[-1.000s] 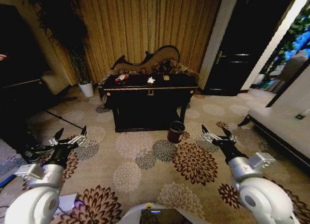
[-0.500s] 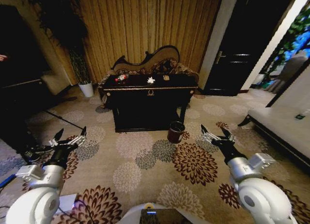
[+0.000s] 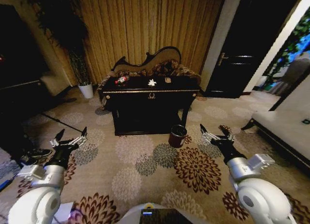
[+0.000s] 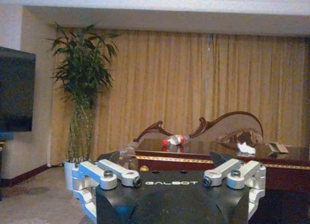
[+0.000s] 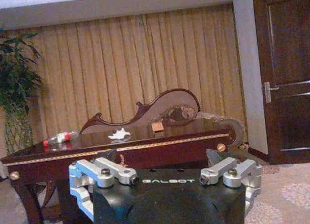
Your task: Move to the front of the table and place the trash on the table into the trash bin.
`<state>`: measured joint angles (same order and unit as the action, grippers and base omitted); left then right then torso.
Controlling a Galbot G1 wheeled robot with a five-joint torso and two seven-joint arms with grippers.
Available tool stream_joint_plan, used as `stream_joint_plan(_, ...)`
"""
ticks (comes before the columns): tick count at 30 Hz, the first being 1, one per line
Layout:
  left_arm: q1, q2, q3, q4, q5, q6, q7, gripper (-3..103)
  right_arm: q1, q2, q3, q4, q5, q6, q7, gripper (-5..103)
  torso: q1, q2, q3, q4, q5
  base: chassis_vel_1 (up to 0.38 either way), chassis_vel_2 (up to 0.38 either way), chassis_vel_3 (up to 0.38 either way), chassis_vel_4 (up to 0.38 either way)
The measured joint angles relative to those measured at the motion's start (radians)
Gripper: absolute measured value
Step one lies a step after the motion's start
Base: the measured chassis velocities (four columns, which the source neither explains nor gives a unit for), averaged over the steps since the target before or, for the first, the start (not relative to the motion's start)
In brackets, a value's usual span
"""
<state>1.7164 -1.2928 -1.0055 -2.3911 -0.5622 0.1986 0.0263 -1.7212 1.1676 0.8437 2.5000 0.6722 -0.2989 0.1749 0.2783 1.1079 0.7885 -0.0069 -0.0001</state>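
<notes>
A floral carpet (image 3: 145,161) runs up to gold curtains (image 3: 140,30) and a sofa (image 3: 155,63). Before them stands the black table (image 3: 151,104), carrying a bottle (image 3: 121,80) at its left end, a paper wad (image 3: 152,82) mid-top and a tan scrap (image 3: 168,80) rightward. The trash bin (image 3: 178,136) sits off the table's front right corner. Left gripper (image 3: 70,139) and right gripper (image 3: 216,135) hover low, fingers spread, empty.

1. Open patterned carpet (image 3: 145,161) lies between the robot and the desk (image 3: 150,96), with nothing standing on it in the near middle.
2. The trash bin (image 3: 177,136) stands on the floor just beside the desk's front right leg, partly blocking that corner.
3. A sofa (image 3: 152,64) sits close behind the desk, closing off the far side.
4. A white plant pot (image 3: 87,90) stands far left of the desk.
5. The desk top carries a bottle (image 3: 121,79), a paper wad (image 3: 151,82) and a scrap (image 3: 167,80), spaced apart with bare surface between them.
</notes>
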Motion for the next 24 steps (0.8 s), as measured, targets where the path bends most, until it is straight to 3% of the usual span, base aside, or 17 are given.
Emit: stream_joint_plan(24, 0.021, -0.020, -0.004, -0.009, 0.015, -0.017, 0.008, 100, 0.000, 0.012, -0.006, 0.000, -0.006, 0.006, -0.001, 100, 0.000, 0.000, 0.000, -0.0005, 0.0000, -0.248, 0.248, 0.253, -0.250)
